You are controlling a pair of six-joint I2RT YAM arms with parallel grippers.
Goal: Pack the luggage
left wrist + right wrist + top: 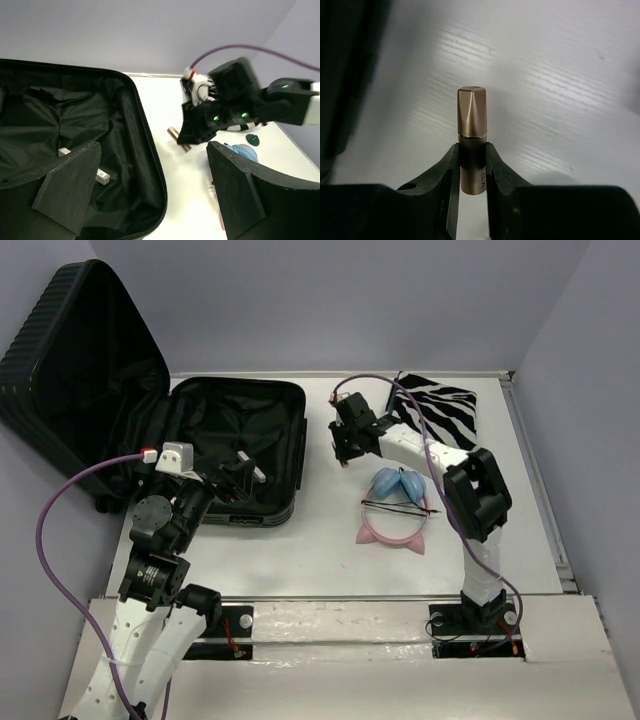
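The luggage (235, 445) is a large black suitcase lying open at the left, with its ribbed lid (70, 370) standing up. Its black lining (75, 120) shows at the left of the left wrist view. My left gripper (245, 472) hangs open and empty over the suitcase. My right gripper (345, 445) is shut on a bronze lipstick tube (471, 130) low over the white table, just right of the suitcase. The tube also shows in the left wrist view (176, 136) under the right gripper (210, 120).
A zebra-striped pouch (440, 410) lies at the back right. A blue item (395, 483) and a pink cat-ear headband (395, 528) lie mid-table. A small green disc (252, 139) sits by the blue item. One small white bar lies on the lining.
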